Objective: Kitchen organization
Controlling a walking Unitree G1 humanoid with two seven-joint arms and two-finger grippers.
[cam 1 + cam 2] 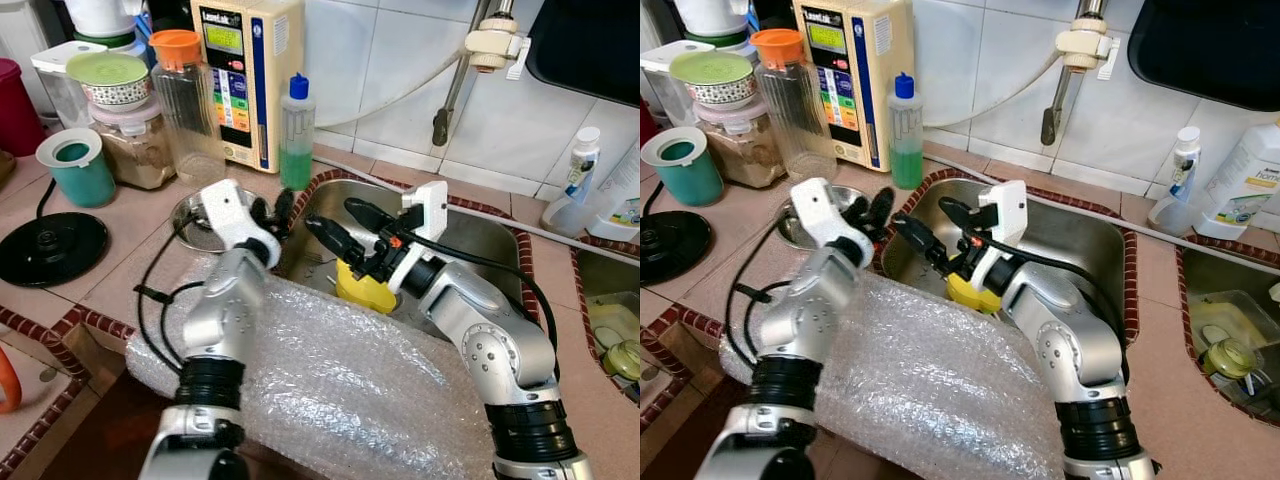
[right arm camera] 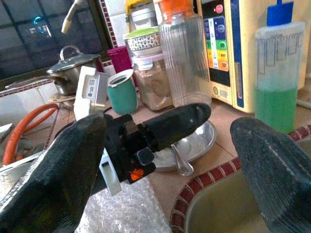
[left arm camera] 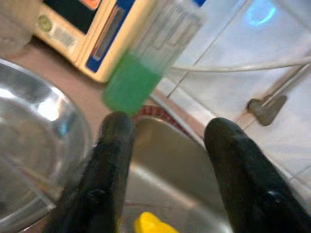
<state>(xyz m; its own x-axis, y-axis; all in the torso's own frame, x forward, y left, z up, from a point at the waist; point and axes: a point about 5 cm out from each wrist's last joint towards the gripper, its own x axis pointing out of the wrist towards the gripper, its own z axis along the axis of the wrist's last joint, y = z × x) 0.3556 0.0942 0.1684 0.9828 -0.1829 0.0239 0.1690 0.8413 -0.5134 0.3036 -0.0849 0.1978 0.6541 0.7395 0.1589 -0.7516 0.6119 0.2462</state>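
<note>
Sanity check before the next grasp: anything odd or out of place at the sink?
Yes: a bubble wrap sheet is draped over the counter edge under both arms, its far edge reaching the sink rim. A yellow object sits in the basin beneath the open right gripper.

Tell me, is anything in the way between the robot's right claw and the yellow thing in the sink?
Nothing visible blocks it. The right gripper is open over the sink, and the yellow thing lies just below and behind its fingers. The left gripper, also open, sits at the sink's edge, off to the side.
</note>
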